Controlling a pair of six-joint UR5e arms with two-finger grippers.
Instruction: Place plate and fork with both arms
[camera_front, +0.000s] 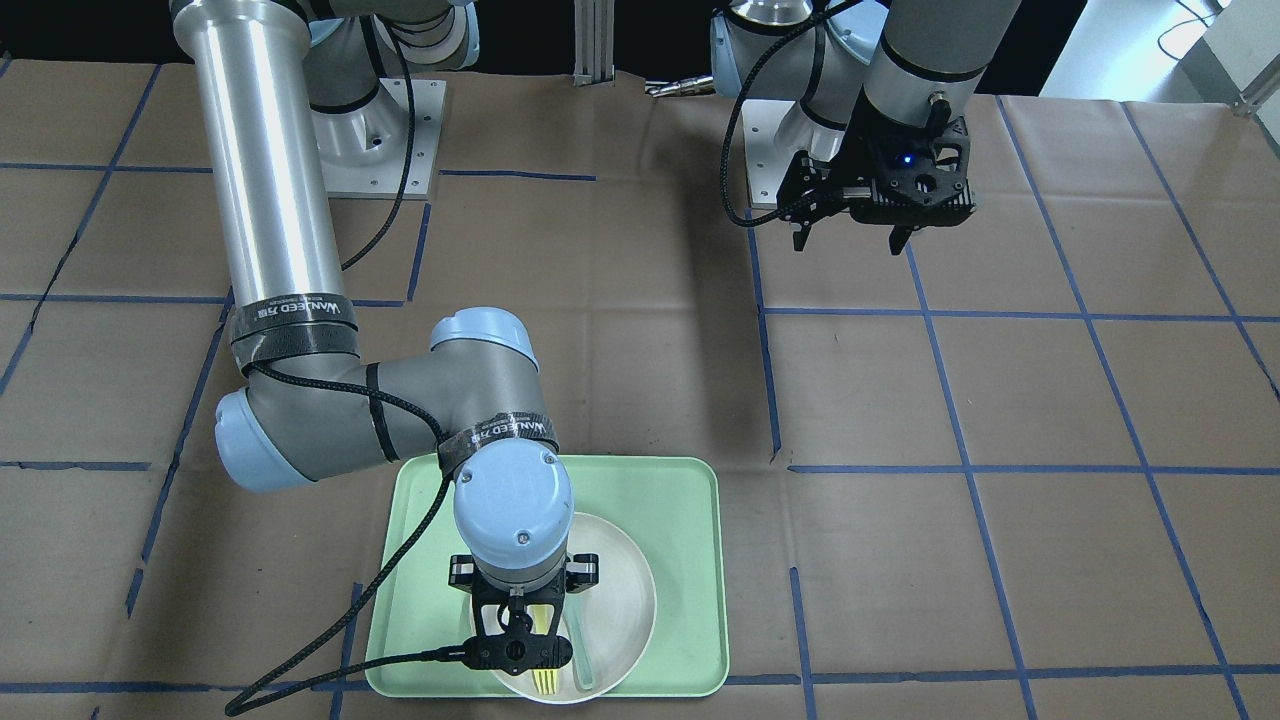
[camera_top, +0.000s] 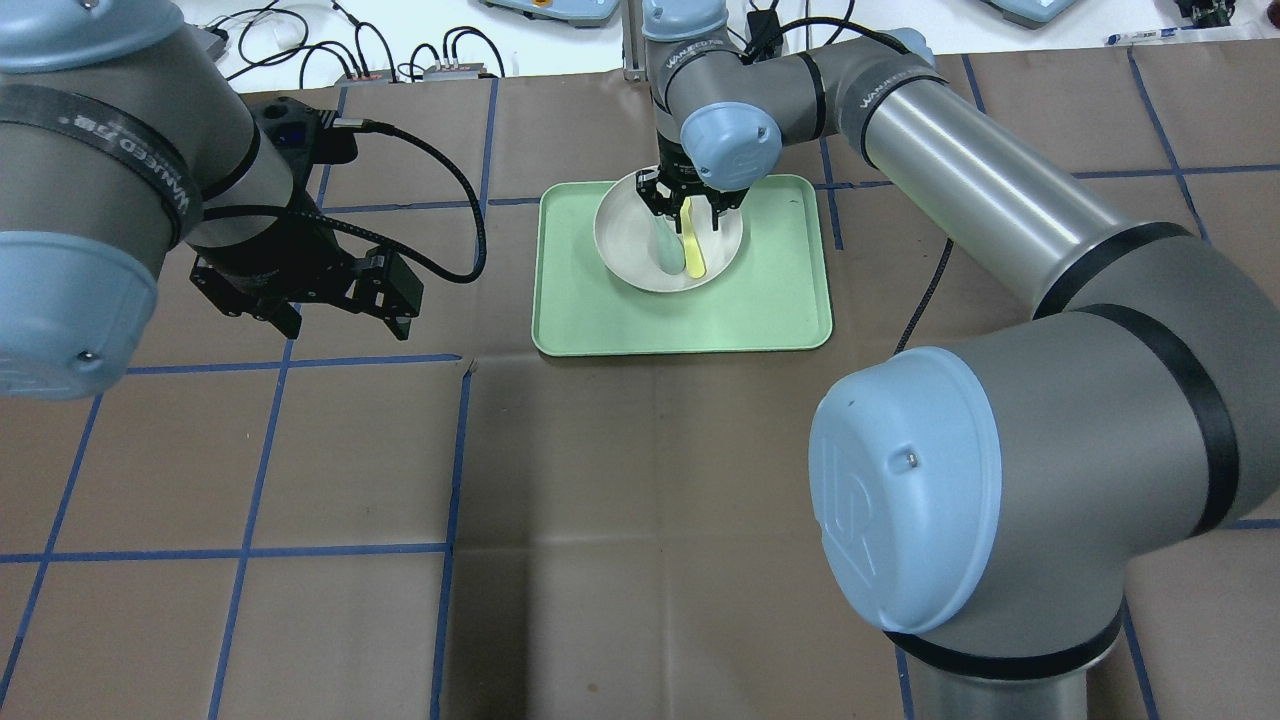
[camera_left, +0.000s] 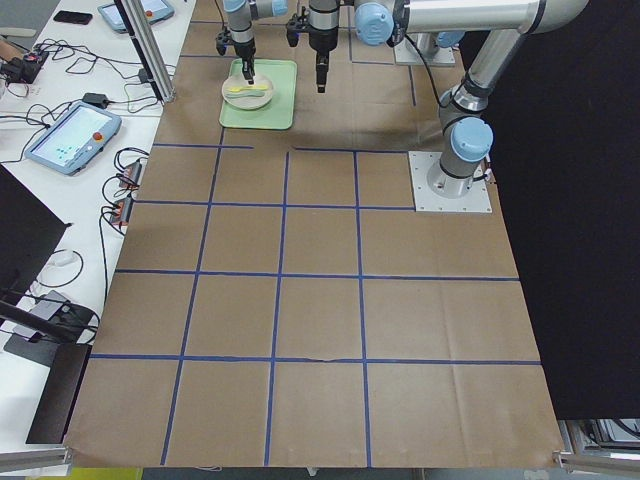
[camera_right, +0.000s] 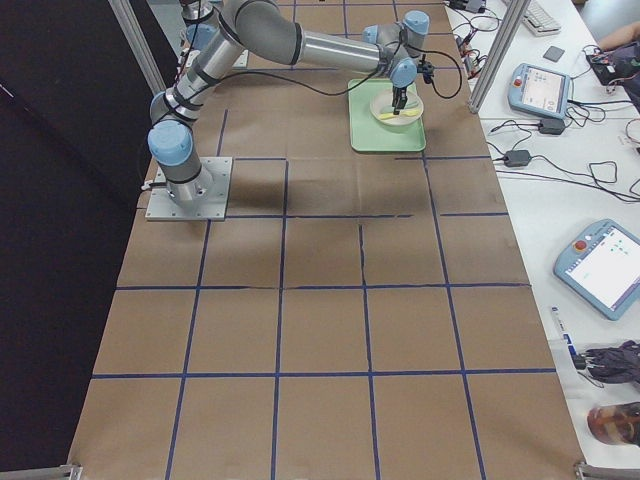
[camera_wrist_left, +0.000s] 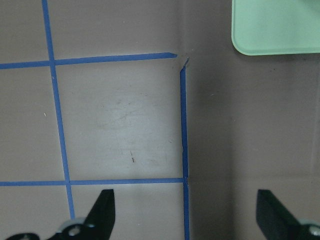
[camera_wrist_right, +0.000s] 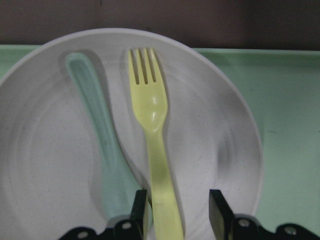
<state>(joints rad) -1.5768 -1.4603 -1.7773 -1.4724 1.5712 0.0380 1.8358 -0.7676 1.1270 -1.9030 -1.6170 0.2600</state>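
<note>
The right jaws stand open over the plate (camera_wrist_right: 50, 165), one finger (camera_wrist_right: 140, 210) on each side of the fork (camera_wrist_right: 155, 150). In the right wrist view a gap shows between the handle and the finger on the far side from the spoon (camera_wrist_right: 100, 135), so nothing is clamped. The fork lies flat in the plate with its tines pointing away from the robot. Its pale-yellow handle runs back between the fingers and out towards the robot in the overhead view. The grey-green spoon lies just beside it on the robot's left, roughly parallel (whether the two handles touch I cannot tell).

The plate sits on the mint-green tray (camera_top: 780, 300), in the half farther from the robot, with its rim reaching the tray's far edge. The tray rests on the brown counter (camera_top: 600, 500), which is marked off with blue tape lines. The right arm (camera_top: 980, 190) stretches across the counter to reach it, its wrist pointing straight down over the plate.

The left jaws are open too, their two fingers (camera_wrist_left: 102, 210) spread wide with nothing between them. They hang above bare counter on the robot's left of the tray, well apart from it. Only one rounded corner of the tray shows at the top of the left wrist view, beyond a crossing of tape lines. The left arm (camera_top: 100, 180) comes in from the left of the overhead view, with a black cable looped beside its wrist.
</note>
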